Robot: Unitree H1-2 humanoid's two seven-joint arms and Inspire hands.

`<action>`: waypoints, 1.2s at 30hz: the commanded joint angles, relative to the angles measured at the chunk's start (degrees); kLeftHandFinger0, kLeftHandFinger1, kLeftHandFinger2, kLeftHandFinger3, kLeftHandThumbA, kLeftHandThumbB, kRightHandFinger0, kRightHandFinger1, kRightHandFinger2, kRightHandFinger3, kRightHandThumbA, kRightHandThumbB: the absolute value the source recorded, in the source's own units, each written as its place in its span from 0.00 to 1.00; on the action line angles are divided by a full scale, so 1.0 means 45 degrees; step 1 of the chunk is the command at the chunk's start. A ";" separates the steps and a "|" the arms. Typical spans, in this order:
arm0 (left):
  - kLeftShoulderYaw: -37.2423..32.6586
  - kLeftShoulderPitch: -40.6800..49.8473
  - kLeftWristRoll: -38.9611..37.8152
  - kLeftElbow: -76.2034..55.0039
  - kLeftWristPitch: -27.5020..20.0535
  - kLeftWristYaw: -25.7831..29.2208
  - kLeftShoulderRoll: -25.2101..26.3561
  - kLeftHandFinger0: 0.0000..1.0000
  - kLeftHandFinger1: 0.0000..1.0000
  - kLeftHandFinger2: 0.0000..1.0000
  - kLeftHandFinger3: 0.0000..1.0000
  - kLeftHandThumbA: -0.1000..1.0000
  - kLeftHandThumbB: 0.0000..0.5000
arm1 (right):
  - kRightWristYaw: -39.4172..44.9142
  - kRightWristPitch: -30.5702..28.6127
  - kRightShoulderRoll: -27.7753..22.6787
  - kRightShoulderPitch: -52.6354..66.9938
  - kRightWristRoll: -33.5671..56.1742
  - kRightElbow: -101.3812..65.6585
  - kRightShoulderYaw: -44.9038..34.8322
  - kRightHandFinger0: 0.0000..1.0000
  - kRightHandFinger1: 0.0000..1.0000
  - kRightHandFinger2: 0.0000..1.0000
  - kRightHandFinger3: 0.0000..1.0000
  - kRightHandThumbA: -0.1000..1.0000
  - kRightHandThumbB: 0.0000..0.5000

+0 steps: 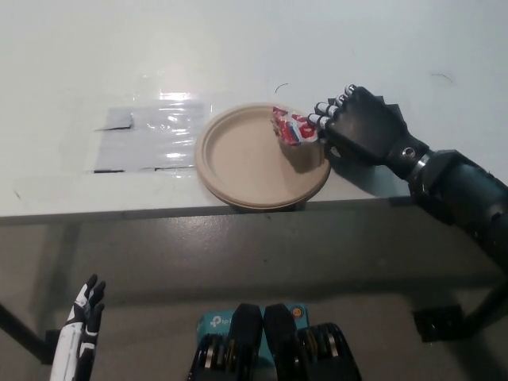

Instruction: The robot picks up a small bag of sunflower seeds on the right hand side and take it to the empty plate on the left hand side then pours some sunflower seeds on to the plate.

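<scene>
- We see the right robot hand (359, 127) grasping the bag (289, 127) over the plate's (246, 167) right rim.
- Left robot hand (79, 325) rests low beside the desk (238, 48), fingers apart, empty.

Right hand reaching in from the right with its grip closed, left hand hanging idle at the lower left.

The black right arm is coming in from the picture's right edge and stretching up and to the left, with the forearm angling upward toward the wrist. The right hand (361, 127) is showing its back to the camera, knuckles pointing left, and its fingers (324, 116) are curling closed around the bag of sunflower seeds (290, 127), pinching it at their tips. The white left hand (82, 321) is resting low at the lower left, well apart from the other arm, pointing upward with fingers apart and holding nothing.
</scene>
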 commanded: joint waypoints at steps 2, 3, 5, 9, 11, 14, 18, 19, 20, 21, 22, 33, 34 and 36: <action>-0.0006 -0.0173 0.0084 -0.0346 -0.0361 0.0153 0.0219 1.00 1.00 1.00 1.00 1.00 0.00 | -0.1102 0.0629 -0.0589 -0.1347 -0.1111 -0.0442 0.0528 0.00 0.00 0.38 0.07 0.00 0.54; -0.0009 -0.0204 0.0026 -0.0366 -0.0297 0.0106 0.0234 1.00 1.00 1.00 1.00 1.00 0.00 | -0.1047 0.0589 -0.0643 -0.1406 -0.1139 -0.0455 0.0566 0.00 0.00 0.35 0.06 0.00 0.53; 0.0010 -0.0243 -0.0018 -0.0381 -0.0233 0.0107 0.0220 1.00 1.00 1.00 1.00 1.00 0.00 | -0.1326 0.0810 -0.0733 -0.1582 -0.1501 -0.0434 0.0862 0.00 0.00 0.20 0.03 0.00 0.57; -0.0006 -0.0318 0.0007 -0.0236 -0.0455 0.0091 0.0314 1.00 1.00 1.00 1.00 1.00 0.00 | -0.1111 0.0857 -0.0883 -0.1809 -0.1691 -0.0433 0.1052 0.00 0.00 0.20 0.04 0.00 0.59; -0.0016 -0.0318 -0.0193 -0.0201 -0.0523 0.0000 0.0334 1.00 1.00 1.00 1.00 1.00 0.00 | -0.1267 0.0775 -0.0914 -0.1904 -0.1812 -0.0383 0.1157 0.00 0.00 0.25 0.02 0.00 0.62; -0.0044 -0.0291 -0.0171 -0.0170 -0.0518 -0.0003 0.0356 1.00 1.00 1.00 1.00 1.00 0.00 | -0.1295 0.0968 -0.1049 -0.2168 -0.2279 -0.0614 0.1508 0.00 0.00 0.24 0.02 0.00 0.58; -0.0056 -0.0248 -0.0074 -0.0300 -0.0342 0.0043 0.0360 1.00 1.00 1.00 1.00 1.00 0.00 | -0.0988 0.0888 -0.1025 -0.2393 -0.2410 -0.0727 0.1621 0.00 0.00 0.38 0.02 0.00 0.53; -0.0054 -0.0255 -0.0079 -0.0324 -0.0303 0.0039 0.0364 1.00 1.00 1.00 1.00 1.00 0.00 | -0.0923 0.0887 -0.1014 -0.2434 -0.2469 -0.0719 0.1654 0.00 0.00 0.40 0.02 0.00 0.53; -0.0063 -0.0274 -0.0082 -0.0317 -0.0352 0.0023 0.0391 1.00 1.00 1.00 1.00 1.00 0.00 | -0.0967 0.1011 -0.1040 -0.2506 -0.2653 -0.0766 0.1767 0.00 0.00 0.40 0.05 0.00 0.55; -0.0065 -0.0285 -0.0070 -0.0317 -0.0382 0.0025 0.0404 1.00 1.00 1.00 1.00 1.00 0.00 | -0.1013 0.1097 -0.1045 -0.2535 -0.2725 -0.0793 0.1798 0.00 0.00 0.40 0.08 0.00 0.58; -0.0070 -0.0296 -0.0041 -0.0301 -0.0450 0.0038 0.0421 1.00 1.00 1.00 1.00 1.00 0.00 | -0.1060 0.0944 -0.1022 -0.2555 -0.2665 -0.0781 0.1753 0.00 0.00 0.40 0.07 0.00 0.60; -0.0125 -0.0432 -0.0002 -0.0282 -0.0456 0.0020 0.0525 1.00 1.00 1.00 1.00 1.00 0.00 | -0.0811 0.0958 -0.1025 -0.2990 -0.3358 -0.0725 0.2269 0.00 0.00 0.39 0.05 0.00 0.60; -0.0120 -0.0467 0.0033 -0.0287 -0.0455 0.0029 0.0555 1.00 1.00 1.00 1.00 1.00 0.00 | -0.0931 0.0974 -0.0993 -0.3068 -0.3430 -0.0612 0.2348 0.00 0.00 0.37 0.04 0.00 0.62; -0.0135 -0.0464 0.0036 -0.0307 -0.0443 0.0011 0.0576 1.00 1.00 1.00 1.00 1.00 0.00 | -0.0709 0.1203 -0.1008 -0.3205 -0.3755 -0.0551 0.2614 0.00 0.00 0.33 0.06 0.00 0.58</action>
